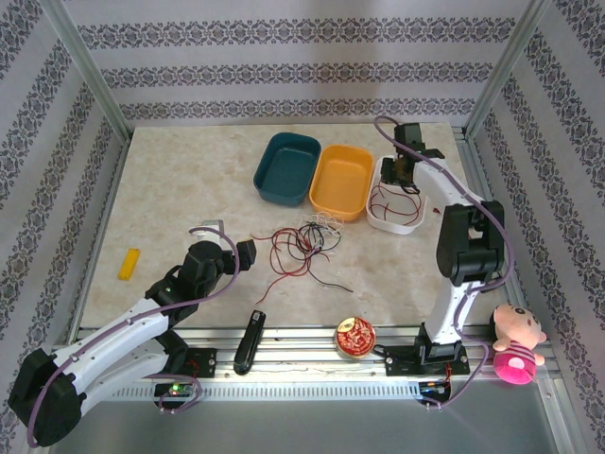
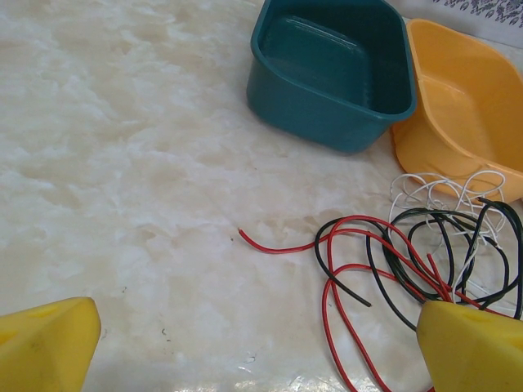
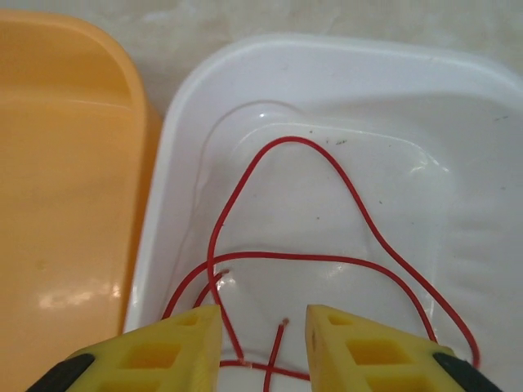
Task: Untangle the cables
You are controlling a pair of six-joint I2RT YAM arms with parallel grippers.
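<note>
Step in hand, as judged: sorting of freed strands into bins, with one red cable (image 3: 286, 139) down in the white bin (image 3: 327, 65), directly beneath and ahead of the right gripper (image 3: 263, 322). Jaws of that gripper narrowly apart, a loose red end in the gap, pinched by neither pad; orange bin (image 3: 65, 163) just to its left. Left gripper (image 2: 261, 347) spread wide, holding nothing, well above the table (image 2: 122, 163). Remaining cables (image 2: 409, 253), red, black and white, looped through one another, ahead of it and off to its right; nearest loops passing under its right finger. Teal bin (image 2: 327, 90) farther ahead. Next move, by estimate: lift of the right gripper clear of the bin without snagging the red loop; then a close on a single strand at the edge of the tangle, probably the free red end ahead of the left gripper, and a slow pull away from the knot.
</note>
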